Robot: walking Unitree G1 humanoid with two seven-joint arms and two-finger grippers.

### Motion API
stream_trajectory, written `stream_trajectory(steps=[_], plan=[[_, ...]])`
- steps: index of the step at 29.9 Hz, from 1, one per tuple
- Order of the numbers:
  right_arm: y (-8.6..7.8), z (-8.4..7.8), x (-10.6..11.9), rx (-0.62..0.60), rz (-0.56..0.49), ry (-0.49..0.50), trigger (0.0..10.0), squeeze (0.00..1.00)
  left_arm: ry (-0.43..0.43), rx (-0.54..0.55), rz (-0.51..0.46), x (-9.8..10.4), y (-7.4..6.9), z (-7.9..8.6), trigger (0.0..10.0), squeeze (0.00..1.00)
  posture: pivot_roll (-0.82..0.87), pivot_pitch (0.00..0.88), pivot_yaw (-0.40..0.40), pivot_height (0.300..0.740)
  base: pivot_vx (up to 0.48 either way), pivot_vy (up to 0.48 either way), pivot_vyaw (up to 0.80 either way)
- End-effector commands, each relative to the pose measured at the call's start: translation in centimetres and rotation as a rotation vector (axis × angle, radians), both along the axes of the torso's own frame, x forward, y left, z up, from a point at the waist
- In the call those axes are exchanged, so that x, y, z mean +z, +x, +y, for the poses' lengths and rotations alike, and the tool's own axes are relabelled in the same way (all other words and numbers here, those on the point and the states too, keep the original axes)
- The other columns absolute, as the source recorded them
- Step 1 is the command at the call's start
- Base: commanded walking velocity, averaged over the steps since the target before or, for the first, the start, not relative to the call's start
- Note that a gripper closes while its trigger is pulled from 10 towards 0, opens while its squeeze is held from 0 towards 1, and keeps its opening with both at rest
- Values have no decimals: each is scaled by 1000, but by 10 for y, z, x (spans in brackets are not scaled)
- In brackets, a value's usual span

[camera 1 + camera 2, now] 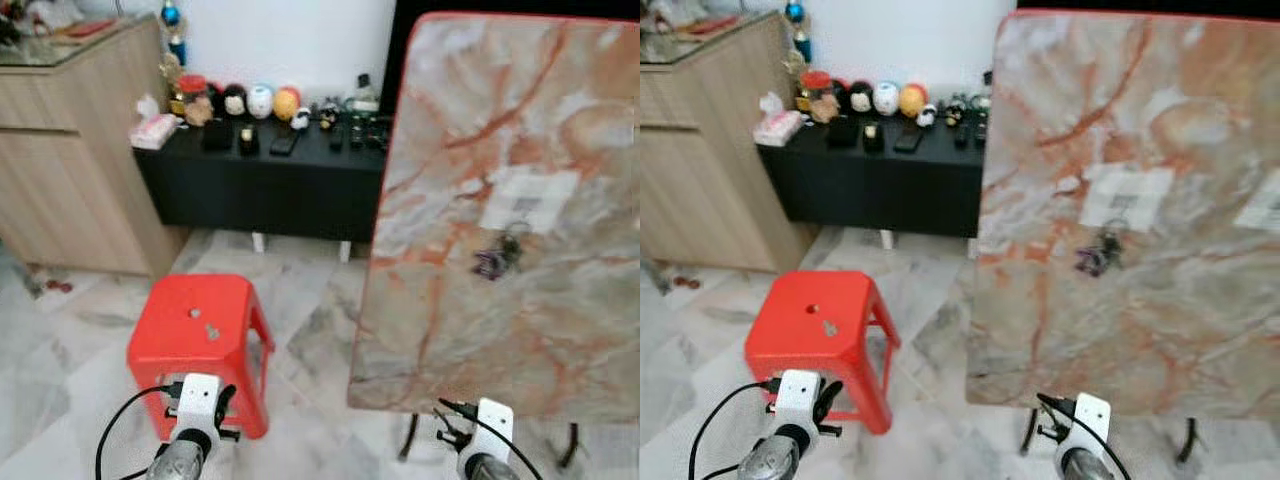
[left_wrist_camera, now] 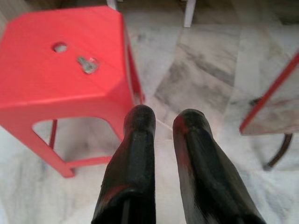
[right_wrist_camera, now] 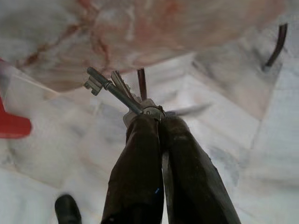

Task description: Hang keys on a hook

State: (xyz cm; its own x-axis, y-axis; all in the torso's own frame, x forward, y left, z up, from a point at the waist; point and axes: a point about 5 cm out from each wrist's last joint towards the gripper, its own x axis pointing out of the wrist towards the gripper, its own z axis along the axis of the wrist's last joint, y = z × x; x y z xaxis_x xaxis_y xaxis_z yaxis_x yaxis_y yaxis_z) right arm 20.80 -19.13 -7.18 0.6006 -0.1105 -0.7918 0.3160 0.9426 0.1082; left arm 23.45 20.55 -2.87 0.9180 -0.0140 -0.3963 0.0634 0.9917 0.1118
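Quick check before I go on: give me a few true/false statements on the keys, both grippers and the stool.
1. The right gripper is shut on a bunch of keys. True.
2. The left gripper holds a key. False: its fingers are apart with nothing between them.
3. A small metal piece lies on the red stool. True.
4. The marble tabletop lies flat. False: it stands tilted up on its edge.
5. Another key bunch already hangs on the tabletop below a white label. True.
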Motion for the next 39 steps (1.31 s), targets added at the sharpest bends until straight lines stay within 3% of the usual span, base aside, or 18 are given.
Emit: stream_trajectory(steps=[1, 3, 4, 5, 7, 8, 10, 14, 15, 18, 19, 20, 22, 27, 32, 39], plan=[[4, -1, 2, 6, -13, -1, 10000, 0, 8, -14, -18, 3, 3, -1, 10000, 0, 162, 34, -64, 740, 0, -270, 0], [12, 0, 7, 34, -43, -5, 10000, 0, 9, -21, -27, 5, 5, -2, 10000, 0, 163, 32, -63, 740, 0, -330, 0], [24, 3, 15, 166, -86, -92, 10000, 0, 9, -32, -33, 6, 6, -2, 10000, 0, 159, 24, -60, 740, 0, -360, 0], [24, 3, 15, 166, -86, -92, 10000, 0, 9, -32, -33, 6, 6, -2, 10000, 0, 159, 24, -60, 740, 0, -360, 0], [39, 12, 25, 350, -128, -159, 10000, 0, 5, -54, -60, 11, 10, -2, 10000, 0, 155, 19, -61, 740, 0, -163, 0], [39, 12, 25, 350, -128, -159, 10000, 0, 5, -54, -60, 11, 10, -2, 10000, 0, 155, 19, -61, 740, 0, 0, 0], [59, 19, 41, 478, -209, -174, 10000, 0, 7, -102, -118, 22, 18, -3, 10000, 0, 156, 11, -62, 740, 0, 0, 0], [76, 26, 57, 606, -276, -145, 10000, 0, 1, -161, -197, 38, 28, -4, 10000, 0, 154, 4, -63, 740, 0, 0, 0], [89, 31, 71, 695, -323, -102, 10000, 0, -2, -216, -253, 53, 36, -6, 10000, 0, 154, 2, -64, 740, 0, 0, 0], [102, 33, 88, 788, -372, -90, 10000, 0, -3, -289, -300, 68, 43, -10, 10000, 0, 152, 0, -67, 740, 0, 0, 0], [109, 34, 99, 847, -393, -98, 10000, 0, -6, -355, -318, 77, 47, -15, 10000, 0, 152, 0, -68, 740, 0, 0, 0], [109, 34, 99, 847, -393, -98, 10000, 0, -6, -355, -318, 77, 47, -15, 10000, 0, 152, 0, -68, 740, 0, 0, 0], [121, 35, 118, 940, -444, -158, 10000, 0, 17, -487, -313, 90, 53, -27, 10000, 0, 156, 0, -72, 740, 0, 0, 0], [132, 47, 146, 1044, -516, -163, 10000, 0, 61, -700, -301, 109, 54, -44, 10000, 0, 152, 10, -74, 740, 0, 0, 0], [133, 58, 163, 1122, -549, -195, 10000, 0, 67, -810, -325, 134, 56, -58, 10000, 0, 153, 27, -69, 740, 0, 0, 0], [130, 60, 170, 1169, -550, -263, 10000, 0, 14, -938, -304, 148, 52, -77, 10000, 0, 147, 36, -58, 740, 0, 0, 0]])
